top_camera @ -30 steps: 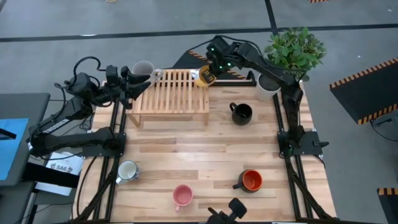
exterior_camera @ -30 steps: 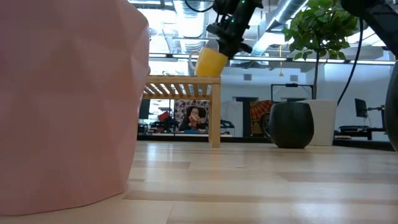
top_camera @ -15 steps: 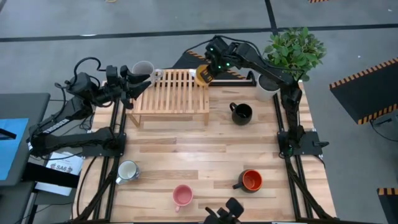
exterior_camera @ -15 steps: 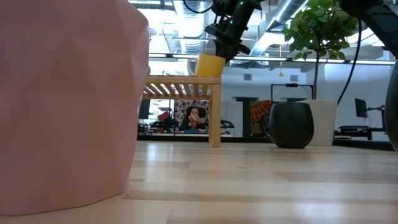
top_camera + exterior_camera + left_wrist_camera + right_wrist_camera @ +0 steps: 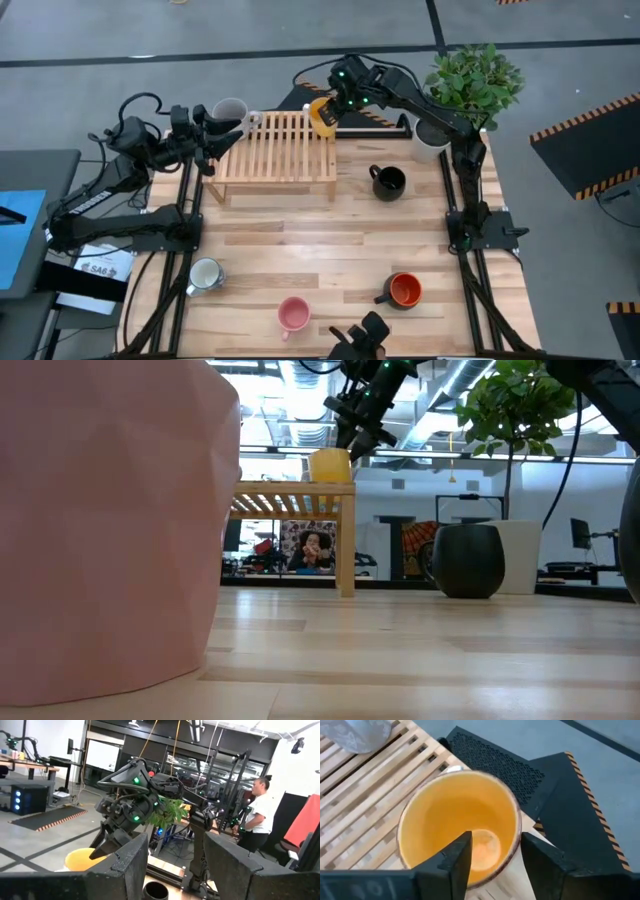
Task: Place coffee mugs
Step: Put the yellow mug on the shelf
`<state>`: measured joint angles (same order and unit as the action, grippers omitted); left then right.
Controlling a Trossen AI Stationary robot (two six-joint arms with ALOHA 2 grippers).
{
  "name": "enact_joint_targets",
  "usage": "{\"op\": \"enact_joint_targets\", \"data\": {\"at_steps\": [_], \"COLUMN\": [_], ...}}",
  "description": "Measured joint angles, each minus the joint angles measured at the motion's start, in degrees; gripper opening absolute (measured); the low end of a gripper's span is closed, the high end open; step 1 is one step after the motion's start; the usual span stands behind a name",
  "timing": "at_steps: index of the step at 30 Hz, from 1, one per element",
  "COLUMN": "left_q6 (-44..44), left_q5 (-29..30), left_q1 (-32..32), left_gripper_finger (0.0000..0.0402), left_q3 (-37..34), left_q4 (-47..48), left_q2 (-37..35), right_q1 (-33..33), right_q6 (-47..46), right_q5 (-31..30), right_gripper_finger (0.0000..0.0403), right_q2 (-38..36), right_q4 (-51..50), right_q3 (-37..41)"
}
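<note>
Two of six mugs are on the wooden rack point(image 5: 275, 150) – the orange mug point(image 5: 322, 113) upright at its far right corner, the grey mug point(image 5: 230, 110) at its far left corner. Right gripper point(image 5: 348, 442) hangs just above the orange mug, fingers spread and not clamped on it, so this placement looks done. Left gripper point(image 5: 205, 128) sits beside the grey mug, fingers apart, nothing between them.

Next move, as I judge it: lift the right arm straight up clear of the rim, then go for the black mug point(image 5: 388, 181), the nearest one.

Light wood table point(image 5: 330, 230) also carries the red-inside mug point(image 5: 404, 289), pink mug point(image 5: 293, 315), white mug point(image 5: 205, 273) and a potted plant point(image 5: 470, 80). Lab room behind – a person point(image 5: 257, 815) stands well off.
</note>
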<state>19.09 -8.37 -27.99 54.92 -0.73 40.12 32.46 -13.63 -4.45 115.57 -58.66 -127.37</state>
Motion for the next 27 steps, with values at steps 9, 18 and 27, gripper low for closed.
{"op": "enact_joint_targets", "data": {"at_steps": [9,18,27], "left_q6": [-0.02,-0.01,-5.49], "left_q5": [-0.05,1.34,-1.96], "left_q1": [-0.02,0.00,0.37], "left_gripper_finger": [0.0179,0.0179,0.0179], "left_q3": [0.00,0.00,11.53], "left_q4": [0.02,-0.06,9.23], "left_q2": [0.00,0.36,19.70], "right_q1": [1.50,3.80,4.56], "right_q6": [0.00,1.96,4.70], "right_q5": [-0.02,0.00,0.02], "right_gripper_finger": [0.0199,0.0198,0.0192], "right_q2": [-0.21,-0.79,-6.40], "right_q4": [0.92,-0.20,-1.02], "right_q3": [0.04,-5.28,-6.80]}}
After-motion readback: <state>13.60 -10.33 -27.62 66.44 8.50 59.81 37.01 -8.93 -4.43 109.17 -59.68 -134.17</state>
